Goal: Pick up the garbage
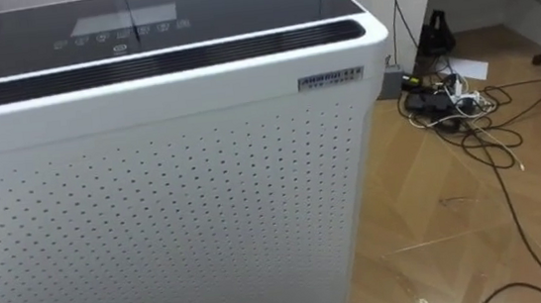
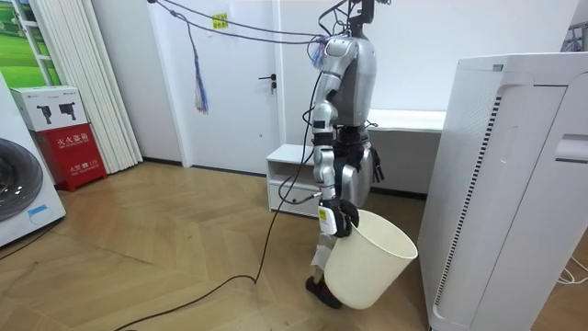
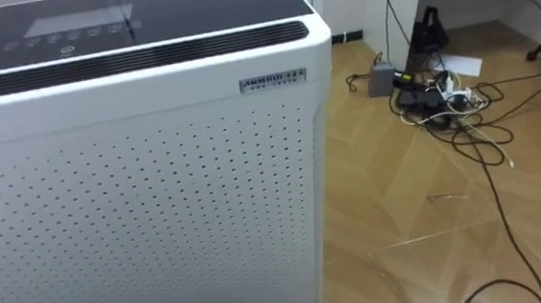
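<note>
Right robot hand [image 2: 338,219] curled over rim of cream bin [image 2: 372,267], beside legs, facing white purifier [image 1: 164,182]. Left robot hand [image 2: 375,170] at hip, fully open. Likely garbage: paper sheet [image 1: 470,71] on floor by cable tangle [image 1: 440,102]. Judged light, flimsy, flat; pinch an edge.

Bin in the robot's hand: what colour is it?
Plain cream-white bin, no pattern; the room view shows it best, hanging from the right hand.

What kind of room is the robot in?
Probably a room in a home, or a lab set up like one. A washing machine stands at the room view's left, a tall white air purifier stands before the robot, and a tangle of cables lies on the wooden floor.
</note>
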